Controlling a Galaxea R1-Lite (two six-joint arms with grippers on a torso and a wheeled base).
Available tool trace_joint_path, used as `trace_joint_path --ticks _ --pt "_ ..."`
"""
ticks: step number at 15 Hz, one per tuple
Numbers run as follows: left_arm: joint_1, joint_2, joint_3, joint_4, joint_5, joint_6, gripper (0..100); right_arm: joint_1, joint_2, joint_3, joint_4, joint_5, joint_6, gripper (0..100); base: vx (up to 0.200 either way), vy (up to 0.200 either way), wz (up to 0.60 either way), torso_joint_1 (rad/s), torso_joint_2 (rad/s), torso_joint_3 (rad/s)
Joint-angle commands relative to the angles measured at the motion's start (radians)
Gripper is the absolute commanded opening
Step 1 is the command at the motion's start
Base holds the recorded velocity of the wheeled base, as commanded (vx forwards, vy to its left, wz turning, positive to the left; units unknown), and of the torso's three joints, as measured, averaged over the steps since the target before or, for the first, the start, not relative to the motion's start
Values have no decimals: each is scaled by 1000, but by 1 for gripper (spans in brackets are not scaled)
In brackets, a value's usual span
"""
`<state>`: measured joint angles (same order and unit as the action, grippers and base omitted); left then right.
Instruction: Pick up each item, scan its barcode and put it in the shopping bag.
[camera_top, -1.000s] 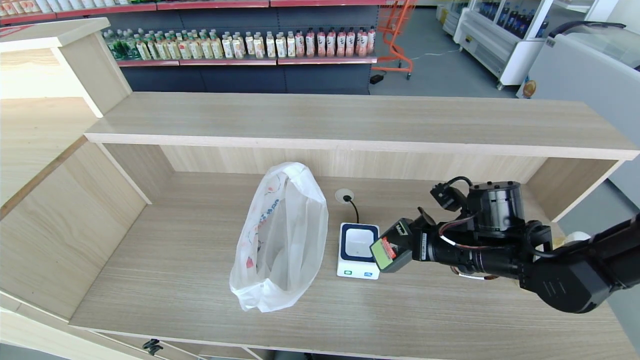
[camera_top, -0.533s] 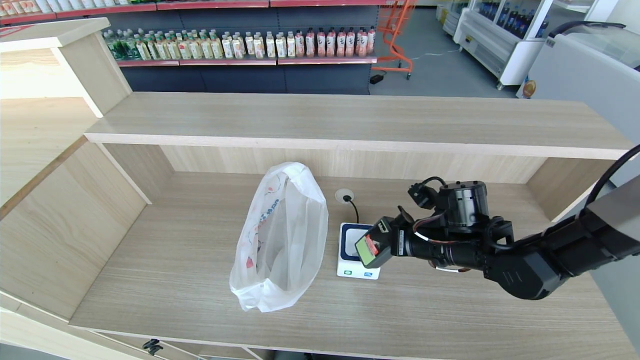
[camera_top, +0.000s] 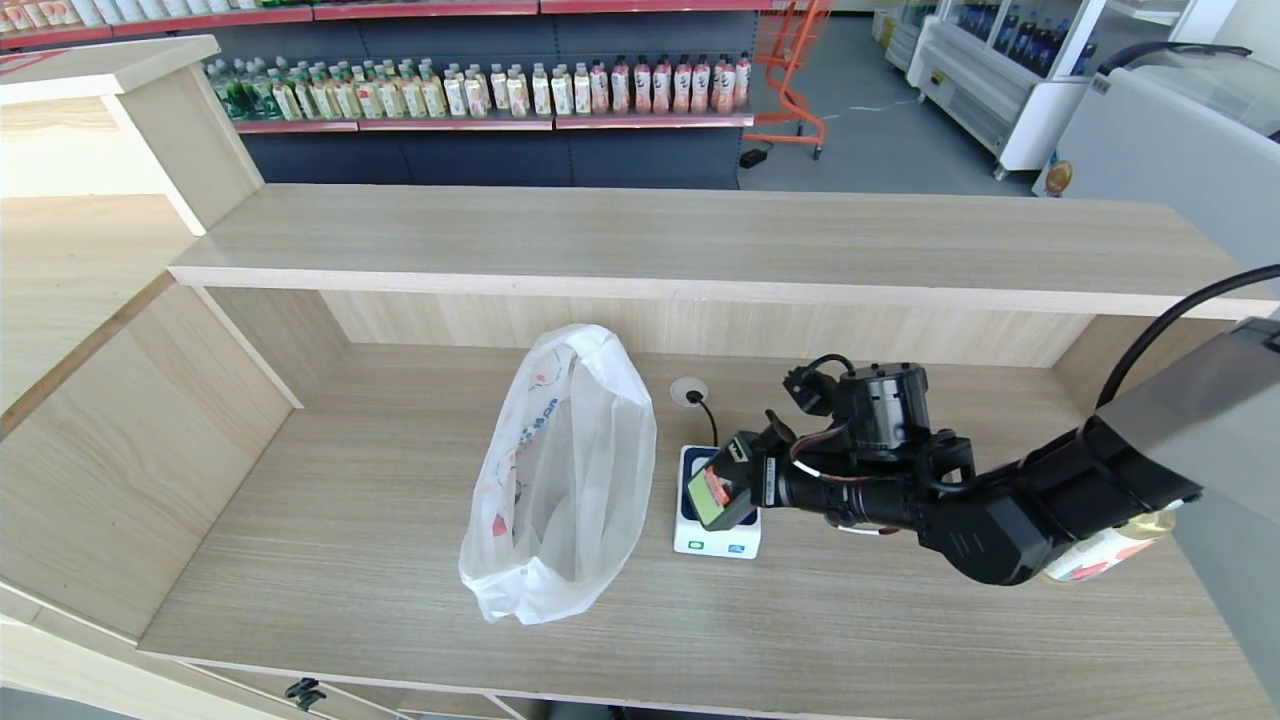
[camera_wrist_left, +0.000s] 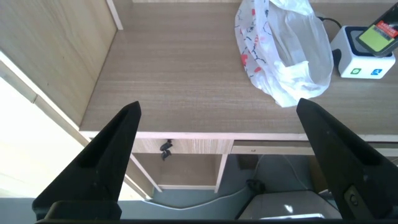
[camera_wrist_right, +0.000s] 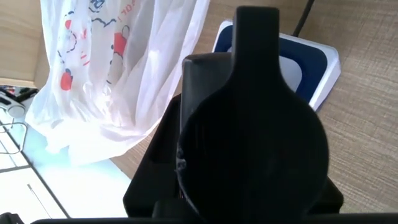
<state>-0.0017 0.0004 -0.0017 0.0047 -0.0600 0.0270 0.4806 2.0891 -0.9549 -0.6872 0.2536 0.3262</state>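
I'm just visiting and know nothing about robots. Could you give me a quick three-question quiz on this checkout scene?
1. True or false: the shopping bag stands beside the scanner.
2. The right tool holds a green-faced pack over: A the bag, B the scanner, C neither.
3. Is the left tool open or shut?
Key: 1 true; 2 B; 3 open.
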Motion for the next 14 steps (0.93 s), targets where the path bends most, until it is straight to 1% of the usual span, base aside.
trace_joint_path --ticks 1,3,5,6,8,9,10,11,13,14 --pt "0 0 0 0 0 1 100 -1 11 -4 2 -1 -10 0 0 0 0 0 0 0" --pt "0 0 0 0 0 1 100 -2 19 1 2 -2 -33 0 0 0 0 0 0 0" --pt "0 0 2 0 0 -1 100 -1 14 -1 2 -42 -42 0 0 0 0 0 0 0" --pt "0 0 0 0 0 1 100 1 -15 -2 0 -45 -38 0 0 0 0 0 0 0" --pt "0 0 0 0 0 -1 100 13 -138 -1 2 -47 7 0 0 0 0 0 0 0" --pt "0 0 0 0 0 1 100 13 -182 5 2 -48 11 0 0 0 0 0 0 0" --pt "0 0 0 0 0 1 100 6 -282 18 11 -48 10 0 0 0 0 0 0 0" --pt "0 0 0 0 0 1 100 -13 -374 48 32 -48 -29 0 0 0 0 0 0 0" --pt "0 0 0 0 0 -1 100 -71 -521 156 94 -50 -216 0 0 0 0 0 0 0" --pt "0 0 0 0 0 1 100 -111 -563 214 91 -48 -286 0 0 0 0 0 0 0"
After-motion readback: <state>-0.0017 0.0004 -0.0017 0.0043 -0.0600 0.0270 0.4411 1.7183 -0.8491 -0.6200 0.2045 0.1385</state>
